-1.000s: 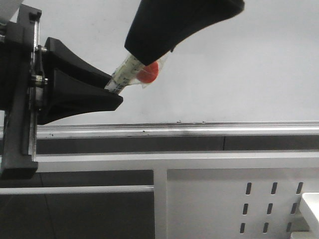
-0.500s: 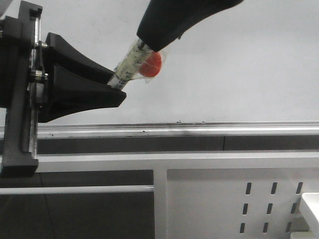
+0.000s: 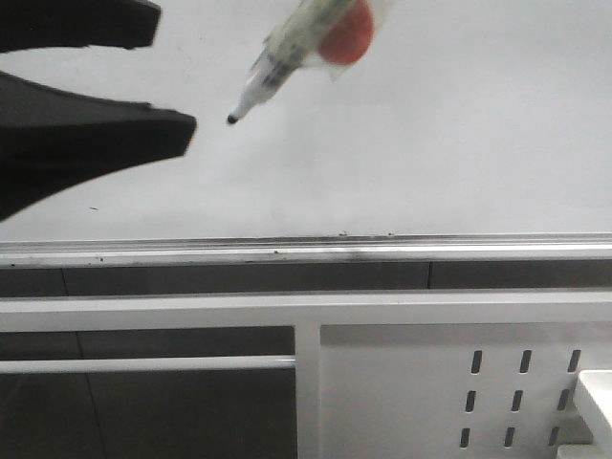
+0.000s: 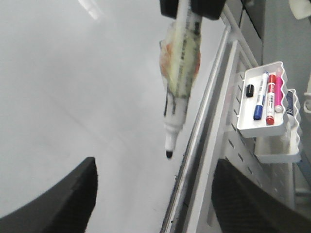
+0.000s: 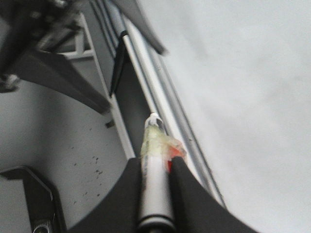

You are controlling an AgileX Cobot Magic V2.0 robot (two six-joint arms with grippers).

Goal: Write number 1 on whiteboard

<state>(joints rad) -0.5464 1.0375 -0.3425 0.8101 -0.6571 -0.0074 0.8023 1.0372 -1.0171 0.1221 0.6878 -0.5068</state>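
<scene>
The whiteboard (image 3: 459, 143) fills the upper front view, and no number 1 shows on it in any view. A white marker pen (image 3: 287, 53) with a red blob (image 3: 344, 38) slants down from the top edge, its bare black tip (image 3: 232, 119) in front of the board. I cannot tell whether the tip touches. My right gripper (image 5: 156, 162) is shut on the pen's barrel (image 5: 154, 189). To the left of the tip, my left gripper (image 3: 172, 72) stands open, with nothing between its fingers (image 4: 63, 199).
A silver ledge (image 3: 382, 247) runs along the board's bottom edge. Below it is a white frame panel with slotted holes (image 3: 449, 382). A white tray (image 4: 262, 128) hangs on that panel, holding a blue marker (image 4: 260, 99), a red marker (image 4: 271, 97) and a black cap (image 4: 250, 90).
My left gripper was shut on the pen's lower end; it has opened and shifted left and nearer the camera. The pen has risen with the right gripper, and its black tip is now bare.
</scene>
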